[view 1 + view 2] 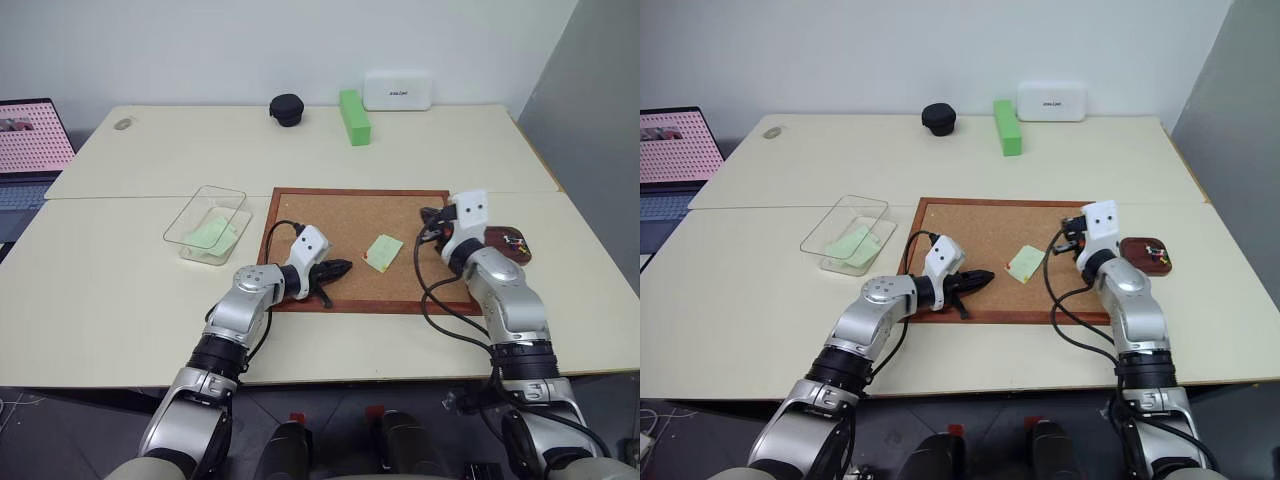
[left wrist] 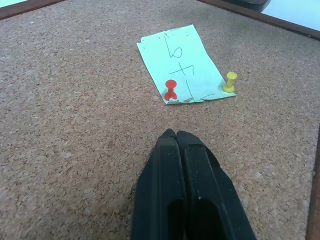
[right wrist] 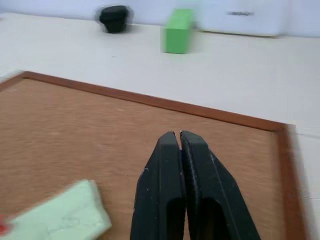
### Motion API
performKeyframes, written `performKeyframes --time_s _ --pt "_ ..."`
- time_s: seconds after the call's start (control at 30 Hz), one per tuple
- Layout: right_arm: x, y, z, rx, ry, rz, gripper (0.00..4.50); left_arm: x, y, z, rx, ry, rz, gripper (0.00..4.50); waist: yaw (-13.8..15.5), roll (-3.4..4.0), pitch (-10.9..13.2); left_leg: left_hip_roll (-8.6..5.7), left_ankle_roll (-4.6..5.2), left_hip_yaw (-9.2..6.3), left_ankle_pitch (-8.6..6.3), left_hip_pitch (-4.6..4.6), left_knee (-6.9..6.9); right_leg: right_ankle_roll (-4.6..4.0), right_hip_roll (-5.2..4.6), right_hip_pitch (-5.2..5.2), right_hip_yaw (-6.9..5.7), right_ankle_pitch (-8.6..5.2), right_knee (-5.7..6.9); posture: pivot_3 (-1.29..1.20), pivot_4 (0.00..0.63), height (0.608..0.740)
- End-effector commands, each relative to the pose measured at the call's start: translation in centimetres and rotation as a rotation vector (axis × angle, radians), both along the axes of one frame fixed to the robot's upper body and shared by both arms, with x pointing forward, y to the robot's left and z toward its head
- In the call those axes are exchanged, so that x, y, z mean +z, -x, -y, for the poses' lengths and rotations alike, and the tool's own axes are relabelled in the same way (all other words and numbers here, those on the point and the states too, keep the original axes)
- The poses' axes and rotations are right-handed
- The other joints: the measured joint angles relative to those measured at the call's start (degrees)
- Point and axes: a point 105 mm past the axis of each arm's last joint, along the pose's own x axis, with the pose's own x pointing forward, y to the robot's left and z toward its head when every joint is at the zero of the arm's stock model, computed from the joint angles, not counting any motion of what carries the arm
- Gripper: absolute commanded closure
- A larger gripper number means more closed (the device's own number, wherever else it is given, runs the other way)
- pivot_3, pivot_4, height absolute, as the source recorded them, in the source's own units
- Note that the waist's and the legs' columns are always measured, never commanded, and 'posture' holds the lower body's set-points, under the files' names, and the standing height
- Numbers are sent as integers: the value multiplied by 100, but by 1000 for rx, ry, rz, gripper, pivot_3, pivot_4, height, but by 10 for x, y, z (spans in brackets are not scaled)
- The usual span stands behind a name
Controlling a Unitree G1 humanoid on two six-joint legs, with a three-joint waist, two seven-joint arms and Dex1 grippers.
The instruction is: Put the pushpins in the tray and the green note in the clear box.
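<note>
Left wrist view shows the left gripper (image 2: 175, 133) with its two black fingers pressed together and holding nothing. It sits low over the cork board (image 2: 75, 125). Just past the fingertips lies a green note (image 2: 184, 62) with some writing on it. A red pushpin (image 2: 171, 90) sticks in one near corner of the note, and a yellow pushpin (image 2: 230, 82) sticks in the other near corner. In the right wrist view, the right gripper (image 3: 179, 134) also has its fingers together with nothing between them. It hangs over the right part of the cork board, near the wooden frame (image 3: 165, 103). From the head views, the pinned note lies flat on the board between the two grippers. The tray (image 1: 1145, 253) sits on the table (image 1: 100, 300) just to the right of the board, beside the right gripper, and it has a few little coloured pins (image 1: 514, 240) in it. The clear box (image 1: 207, 224) sits on the table just left of the board, and another pale green paper (image 1: 212, 233) lies inside it. Far back on the table stand a bright green block (image 1: 354, 117), a small round black thing (image 1: 287, 109) and a white box (image 1: 397, 90). A laptop (image 1: 30, 140) shows at the far left.
</note>
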Motion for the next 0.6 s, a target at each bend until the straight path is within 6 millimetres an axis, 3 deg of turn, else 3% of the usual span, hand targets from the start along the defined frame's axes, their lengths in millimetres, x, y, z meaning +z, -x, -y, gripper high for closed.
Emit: performKeyframes --time_s 0.03,0.27,0.6 --pt "11 4 50 -208 42 38 4440 -31 9 -9 14 -86 -108 4500 2 0 0 0 0 1 0 0 -1 -1 0 0 1 1 -2 0 150 740" --pt "3 7 83 -320 -14 -11 4440 -33 10 -11 18 -91 -114 4500 -36 15 -9 2 4 7 -2 6 -4 2 3 2 7 -2 -1 0 150 740" --pt "-10 8 79 -302 -109 -75 4440 -27 7 -12 21 -83 -100 4500 -44 19 -12 2 9 8 -5 6 -4 2 3 2 8 -2 -1 0 150 740"
